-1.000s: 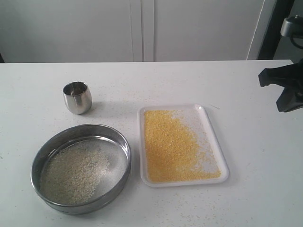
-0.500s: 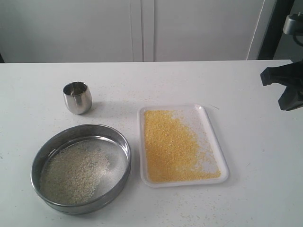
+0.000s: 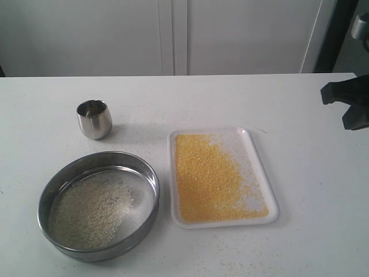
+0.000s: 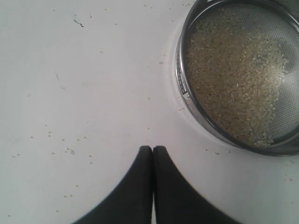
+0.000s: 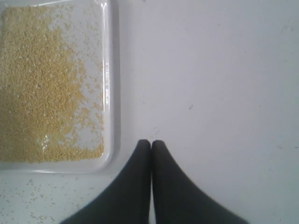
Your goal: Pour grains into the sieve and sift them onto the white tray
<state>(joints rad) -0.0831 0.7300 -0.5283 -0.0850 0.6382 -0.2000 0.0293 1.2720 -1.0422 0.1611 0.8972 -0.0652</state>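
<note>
As the scene is read from the left, the left gripper (image 4: 153, 150) hangs over bare table (image 4: 84, 93), fingers pressed together and holding nothing. The sieve (image 4: 183, 84) lies ahead of its tips and off to one side, near but apart. In the exterior view the sieve sits at the front left of the table, with a small steel cup (image 3: 94, 119) upright just behind it, not touching. Only pale kernels (image 3: 92, 210) of the grains rest on the mesh. To the right, beside the sieve with a gap between, lies the white tray (image 3: 237, 137), long axis running from near to far, carrying golden granules (image 3: 204, 176) over most of its floor. Farthest right, the right gripper (image 5: 151, 143) stands off the tray's outer long rim, fingers likewise pressed together, empty, touching nothing. Judgement: sifting appears complete. Should the sieve need another lift, the left arm is the nearer and would have to spread its fingers first; the right arm is nearer the tray
</note>
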